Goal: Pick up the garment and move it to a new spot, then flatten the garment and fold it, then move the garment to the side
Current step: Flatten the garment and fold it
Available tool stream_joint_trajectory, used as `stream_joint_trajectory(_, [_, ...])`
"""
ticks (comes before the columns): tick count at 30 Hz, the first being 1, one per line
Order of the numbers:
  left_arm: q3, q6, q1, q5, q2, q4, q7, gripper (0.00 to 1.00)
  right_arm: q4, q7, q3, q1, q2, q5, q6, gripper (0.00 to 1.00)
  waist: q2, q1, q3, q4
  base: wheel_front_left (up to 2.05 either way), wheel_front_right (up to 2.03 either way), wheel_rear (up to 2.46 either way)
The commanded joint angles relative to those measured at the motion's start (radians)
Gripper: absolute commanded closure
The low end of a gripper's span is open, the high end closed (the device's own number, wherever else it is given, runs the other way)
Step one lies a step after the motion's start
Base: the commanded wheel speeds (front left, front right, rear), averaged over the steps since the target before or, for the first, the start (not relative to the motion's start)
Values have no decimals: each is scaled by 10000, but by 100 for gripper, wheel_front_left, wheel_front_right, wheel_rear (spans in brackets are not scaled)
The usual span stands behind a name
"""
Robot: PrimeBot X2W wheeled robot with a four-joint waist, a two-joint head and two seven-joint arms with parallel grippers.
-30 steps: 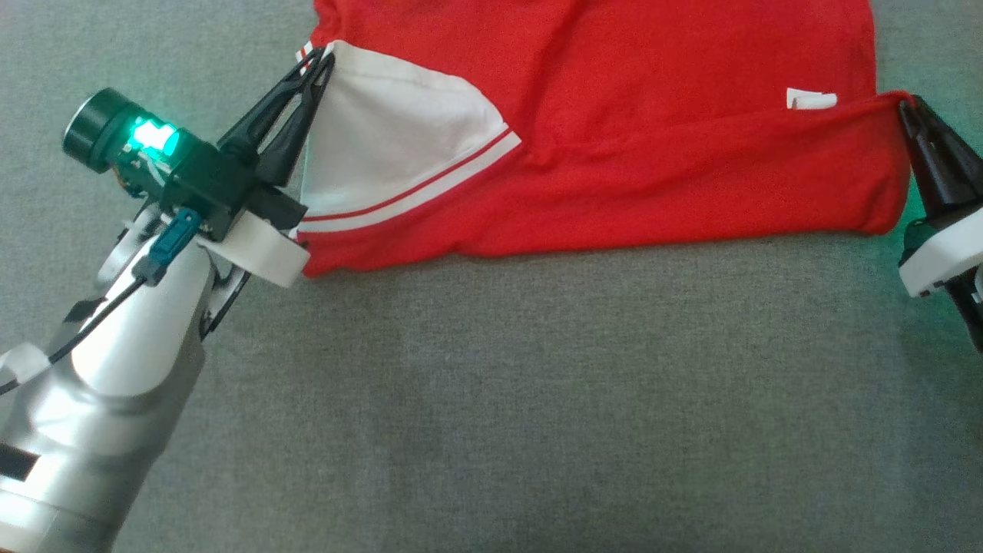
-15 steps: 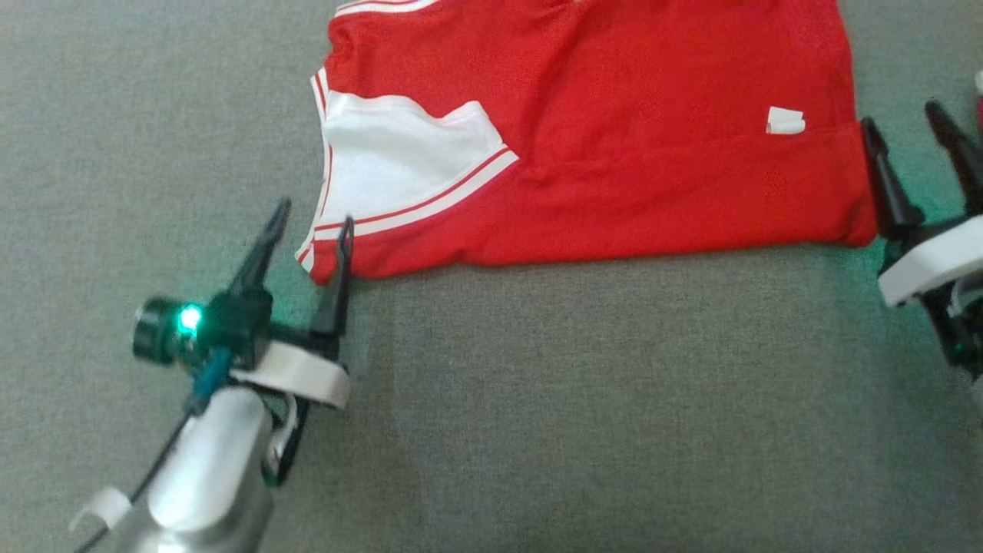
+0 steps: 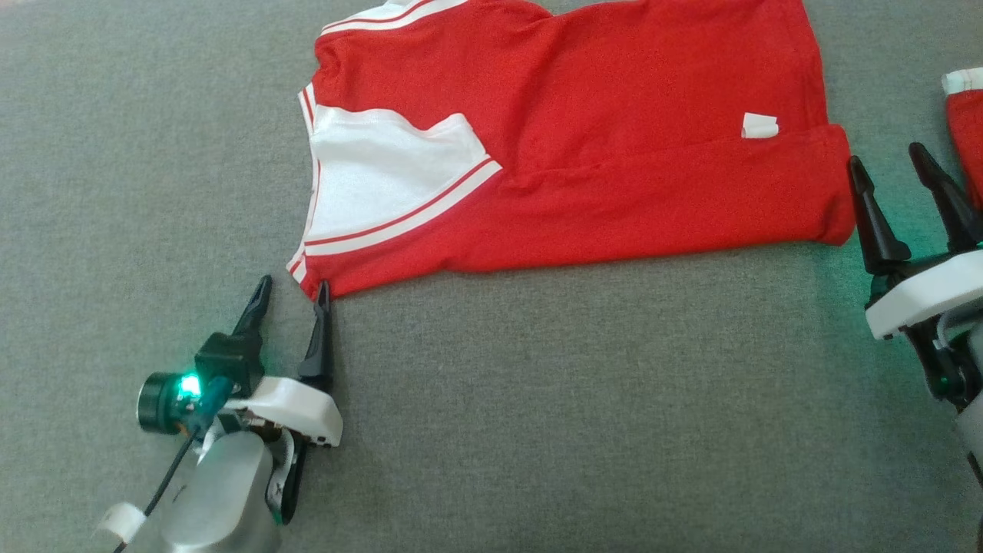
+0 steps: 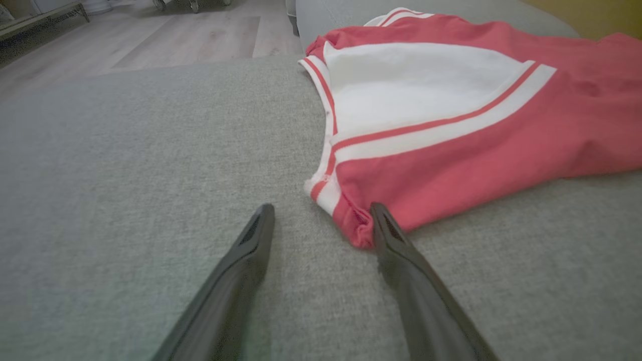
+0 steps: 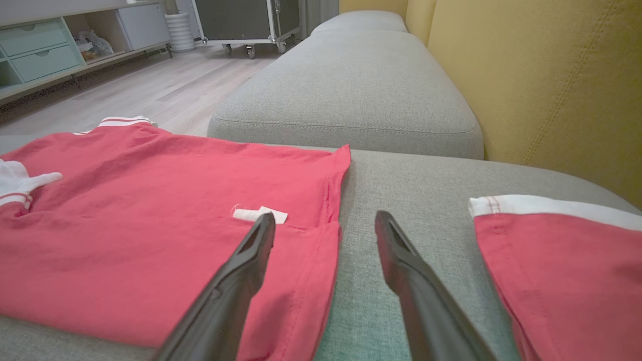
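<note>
Both my grippers are open and hold nothing. The shirt (image 3: 584,153) lies flat on the sofa (image 3: 537,399), in the upper middle of the head frame. Its long side runs left to right.

My left gripper (image 3: 293,284) sits at the lower left and points up the frame at the shirt's lower left corner. It is just beside that corner, maybe touching it. My right gripper (image 3: 885,155) sits at the right edge, just beside the shirt's right end, where a fold shows.

Each arm is near its own end, so I think the next fold needs both. Lots of bare sofa lies below the shirt. Another red cloth (image 3: 966,123) is near my right gripper, so that side is tight.
</note>
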State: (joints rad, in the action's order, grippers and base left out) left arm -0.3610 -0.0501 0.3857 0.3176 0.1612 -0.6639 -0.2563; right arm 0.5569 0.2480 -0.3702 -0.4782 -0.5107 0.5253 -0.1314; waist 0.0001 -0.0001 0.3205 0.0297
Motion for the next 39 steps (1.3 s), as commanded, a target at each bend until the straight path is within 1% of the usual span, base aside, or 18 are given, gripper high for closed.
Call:
stream_joint_trajectory(1, [255, 86, 243, 81, 128, -147, 106, 6, -219, 136, 5, 223, -134, -46, 7, 0, -1, 1, -15, 5, 0, 0, 0])
stream_joint_trajectory(2, [205, 158, 292, 89, 112, -267, 141, 53, -174, 136, 0, 250, -121, -29, 7, 0, -1, 1, -35, 10, 0, 0, 0])
stream_joint_trajectory(3, [170, 247, 333, 124, 82, -372, 162, 82, -111, 136, -12, 274, -112, -2, 7, 0, -1, 1, -64, 23, 0, 0, 0])
stream_joint_trajectory(4, [127, 360, 377, 155, 62, -475, 171, 100, -32, 136, -36, 291, -107, 34, 7, 0, -1, 1, -92, 37, 0, 0, 0])
stream_joint_trajectory(6, [37, 561, 439, 191, 24, -603, 157, 100, 221, 126, -73, 318, -67, 181, 7, 0, -1, 1, -186, 80, 0, 0, 0])
stream_joint_trajectory(9, [0, 673, 470, 194, 15, -572, 99, 100, 528, -97, -117, 329, 1, 430, 7, 0, -1, 1, -287, 132, 0, 0, 0])
stream_joint_trajectory(13, [-22, 697, 477, 71, 90, -221, -1, 100, 957, -627, -121, 342, 166, 1238, 7, 0, -1, 1, -445, 300, 0, 0, 0])
stream_joint_trajectory(19, [-11, 655, 409, -78, 228, 430, -41, 100, 1373, -1624, -484, 311, 182, 1723, 7, 0, -1, 1, -478, 474, 0, 0, 0])
stream_joint_trajectory(20, [-14, 642, 393, -94, 236, 509, -44, 100, 1401, -1795, -567, 303, 181, 1774, 7, 10, -1, 1, -468, 490, 0, 0, 0])
stream_joint_trajectory(21, [-20, 630, 378, -110, 243, 576, -45, 100, 1420, -1949, -630, 297, 171, 1837, 7, 35, -1, 1, -460, 507, 0, 0, 0])
stream_joint_trajectory(22, [-26, 616, 364, -123, 249, 633, -46, 100, 1430, -2063, -676, 283, 147, 1886, 7, 91, -1, 1, -454, 522, 0, 0, 0])
stream_joint_trajectory(23, [-29, 603, 349, -133, 259, 681, -47, 100, 1439, -2159, -718, 273, 115, 1916, 7, 100, -1, 1, -453, 533, 0, 0, 0])
stream_joint_trajectory(27, [-25, 555, 224, -176, 345, 897, -51, 100, 1336, -2329, -777, 289, -101, 2008, 7, 100, -1, 1, -540, 550, 0, 0, 0])
stream_joint_trajectory(31, [-23, 501, -168, -169, 446, 1256, -52, 100, 1160, -2377, -795, 559, -404, 2057, 7, 100, -1, 1, -849, 534, 0, 0, 0])
stream_joint_trajectory(39, [-79, 445, -1806, 60, 771, 2280, -5, 100, 428, -2524, -784, 1952, -954, 2230, 7, 100, -1, 1, -1466, 483, 0, 0, 0])
